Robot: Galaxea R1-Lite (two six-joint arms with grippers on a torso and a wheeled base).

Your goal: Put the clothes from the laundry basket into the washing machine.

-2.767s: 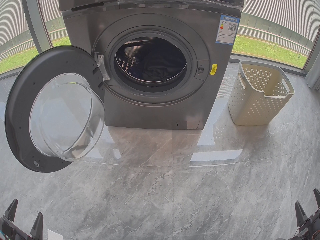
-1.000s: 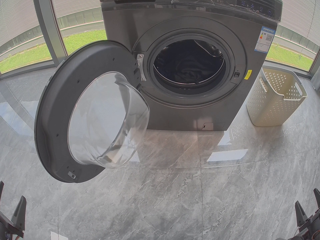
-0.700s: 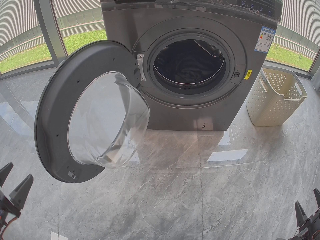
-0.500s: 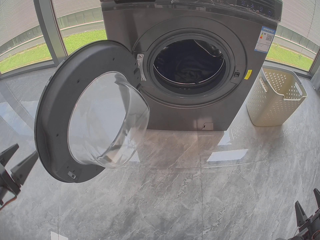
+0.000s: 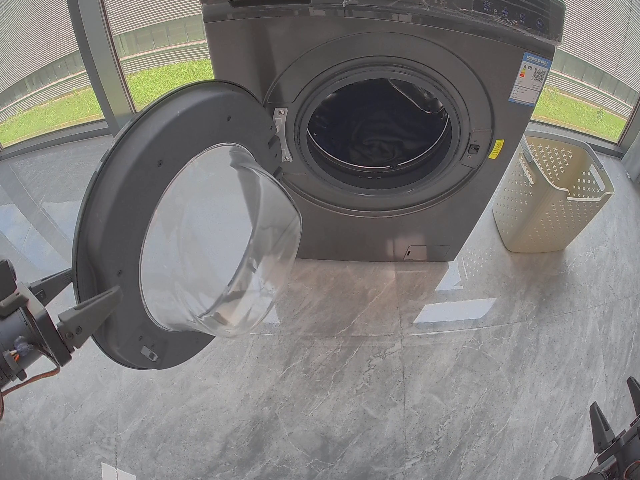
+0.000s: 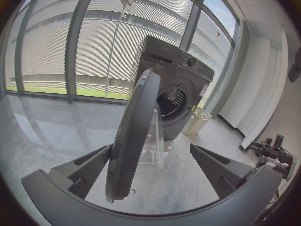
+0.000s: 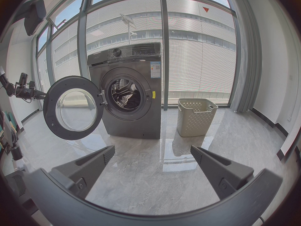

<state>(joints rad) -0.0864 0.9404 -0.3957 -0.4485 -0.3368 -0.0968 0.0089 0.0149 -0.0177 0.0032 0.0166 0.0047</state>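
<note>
One step left: shut the door (image 5: 127, 188)

Your left gripper (image 5: 95, 281), spread wide, straddles the door's near-left rim. Your right gripper (image 7: 152, 148), also spread and empty, sits low at the near right. Swing the rim smoothly toward the washing machine (image 5: 373, 235), keeping contact light. Dark clothes (image 5: 377, 135) lie inside it. Right of the machine, the laundry basket (image 5: 533, 215) looks empty, clear of the door's swing.
</note>
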